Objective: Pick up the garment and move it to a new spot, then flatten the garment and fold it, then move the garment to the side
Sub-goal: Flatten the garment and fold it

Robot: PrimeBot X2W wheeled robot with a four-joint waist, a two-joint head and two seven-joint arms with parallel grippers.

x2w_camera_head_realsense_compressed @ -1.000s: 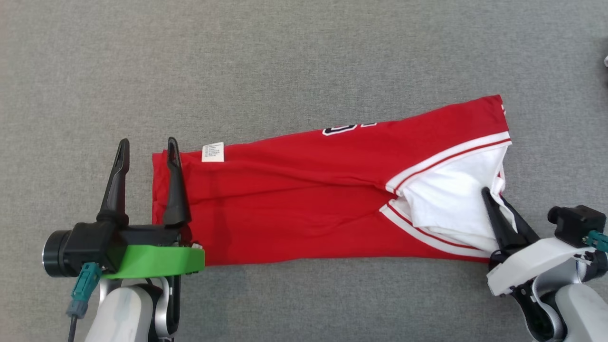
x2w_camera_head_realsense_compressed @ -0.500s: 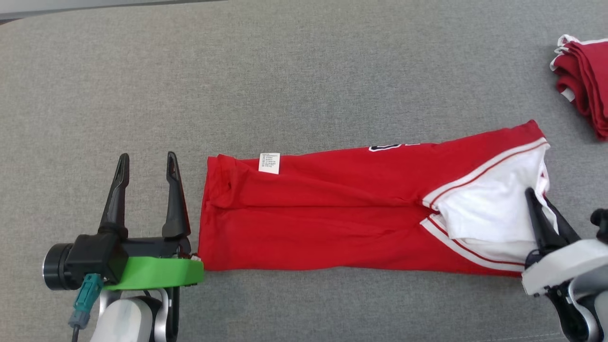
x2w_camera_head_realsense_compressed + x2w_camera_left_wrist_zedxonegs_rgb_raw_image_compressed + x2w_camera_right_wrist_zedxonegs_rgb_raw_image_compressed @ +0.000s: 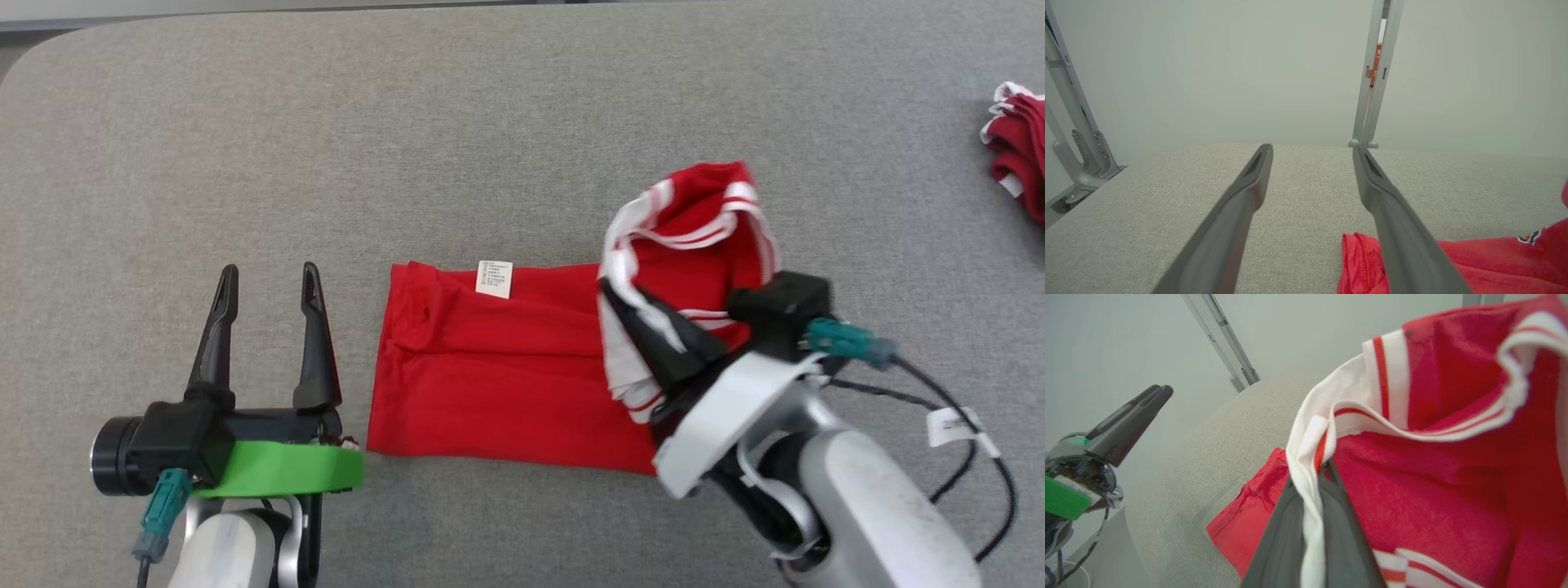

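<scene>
Red shirt (image 3: 490,384), pinched by its trim in the clamped jaws of the right gripper (image 3: 629,306) at three o'clock, could slip mid-fold; the left gripper (image 3: 268,273) gapes empty.

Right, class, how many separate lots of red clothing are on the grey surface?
2. One jersey lies in the middle, its striped end held up by the right claw. A red pile sits at the right edge, cut off, so it may hide more.
</scene>
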